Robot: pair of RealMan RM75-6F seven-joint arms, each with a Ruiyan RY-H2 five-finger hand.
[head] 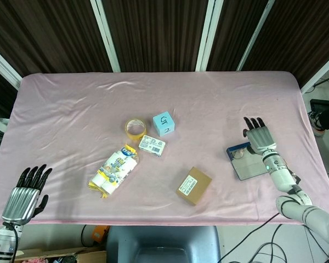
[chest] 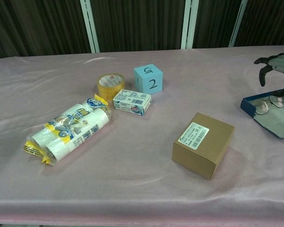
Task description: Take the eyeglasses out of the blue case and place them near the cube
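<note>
**Right robot hand spread above the open blue case, glasses inside**

The right robot hand (head: 259,137) hangs over the far end of the open blue eyeglass case (head: 248,162), its dark fingers (head: 253,123) spread apart and holding nothing. In the chest view the same robot hand (chest: 276,64) shows at the right edge, fingertips curved downward above the case (chest: 270,115), not touching it as far as can be told. The thin-framed eyeglasses (chest: 269,104) lie inside the case at its far end, lenses up. The case rests flat on the pink-clothed bench (head: 71,120), near its right side.

Left of the case sits a brown cardboard box with a white label (head: 193,185). Well apart from the case, toward the middle of the bench, stands the light-blue cube marked with handwritten digits (head: 163,124). Just beside the cube lies a roll of yellowish clear tape (head: 135,129), and in front of both a small white-and-blue printed carton (head: 152,145). Nearer the front edge lies a yellow-and-white plastic-wrapped pack of rolls (head: 113,170).

The left robot hand (head: 25,196) hovers at the bench's front-left corner, fingers extended and apart, gripping nothing.
</note>
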